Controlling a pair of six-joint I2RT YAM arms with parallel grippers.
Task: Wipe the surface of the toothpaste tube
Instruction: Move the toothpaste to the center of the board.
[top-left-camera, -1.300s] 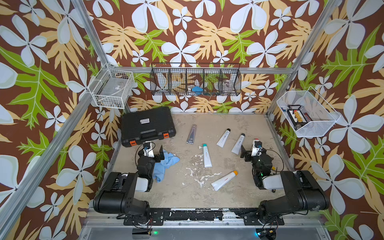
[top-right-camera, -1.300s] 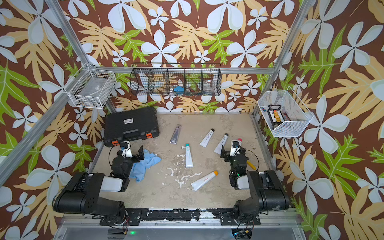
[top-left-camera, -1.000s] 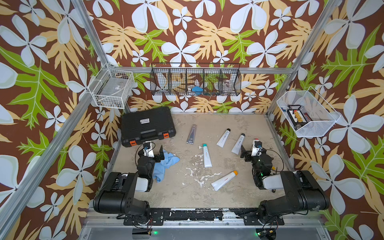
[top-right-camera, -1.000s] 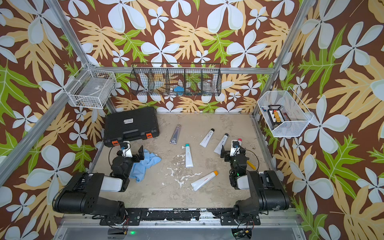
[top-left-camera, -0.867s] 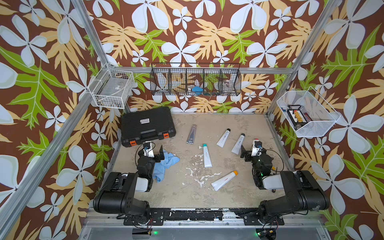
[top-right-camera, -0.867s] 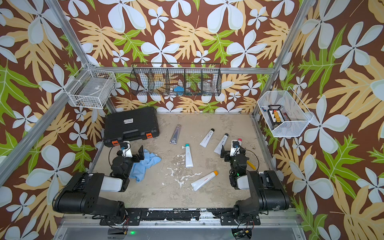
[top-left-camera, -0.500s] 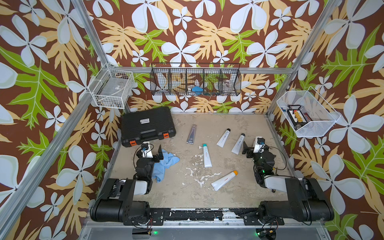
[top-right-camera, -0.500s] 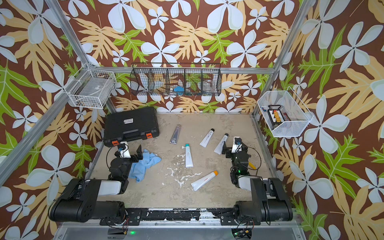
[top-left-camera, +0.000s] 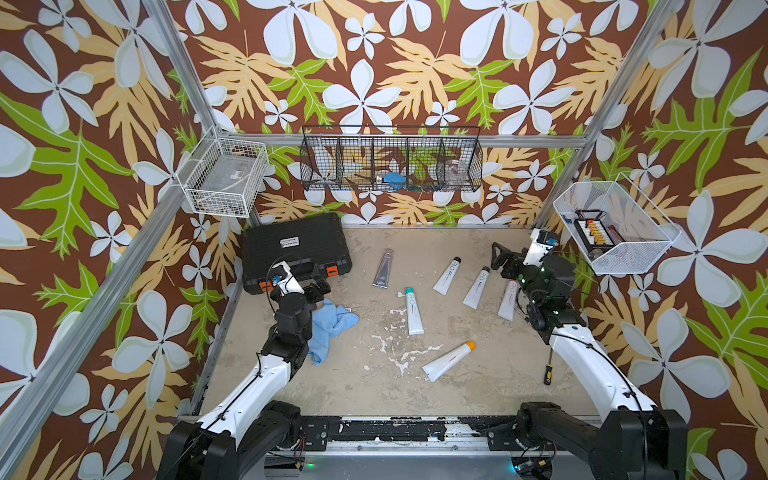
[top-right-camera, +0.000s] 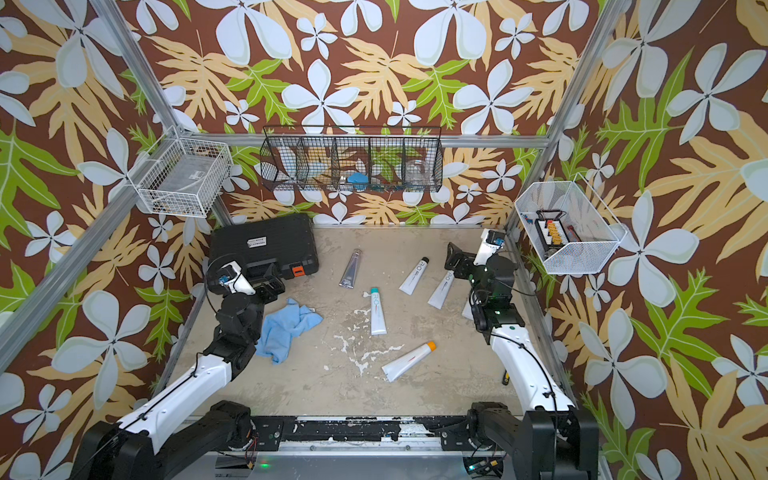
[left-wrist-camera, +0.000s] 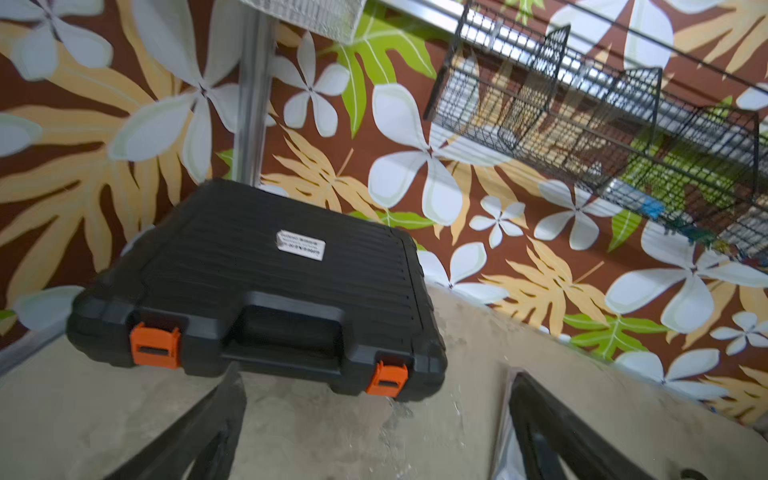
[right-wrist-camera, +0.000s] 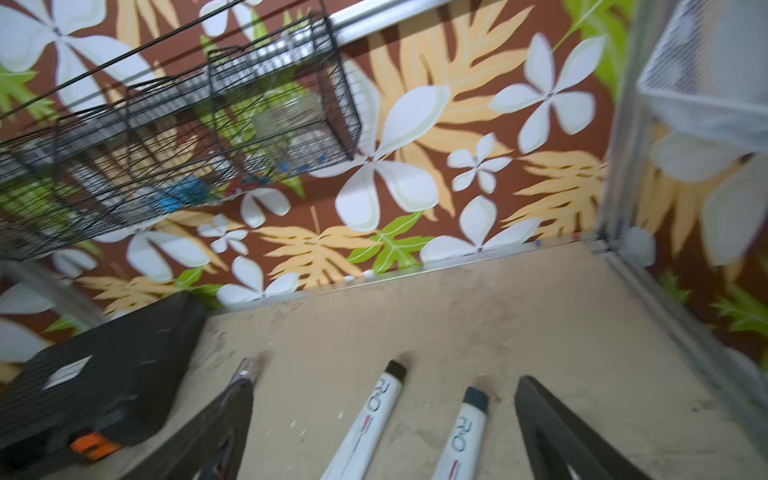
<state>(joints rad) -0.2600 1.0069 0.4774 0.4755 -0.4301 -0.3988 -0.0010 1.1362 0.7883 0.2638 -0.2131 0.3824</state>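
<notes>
The right gripper (top-left-camera: 500, 259) hangs with its jaws wide apart and empty. Two black-capped tubes (right-wrist-camera: 368, 419) lie on the floor just ahead, framed between its fingers in the wrist view. The left gripper (top-left-camera: 318, 287) is also spread and empty, with the cloth (top-left-camera: 332, 326) just under it and the case (top-left-camera: 297, 245) just ahead.

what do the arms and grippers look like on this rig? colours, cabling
Both arms match: left arm and right arm have white link shells, black joint housings and thin black cables running along them. The left gripper and right gripper have black tapered fingers with cut-outs; a white camera module sits on each wrist.
</notes>
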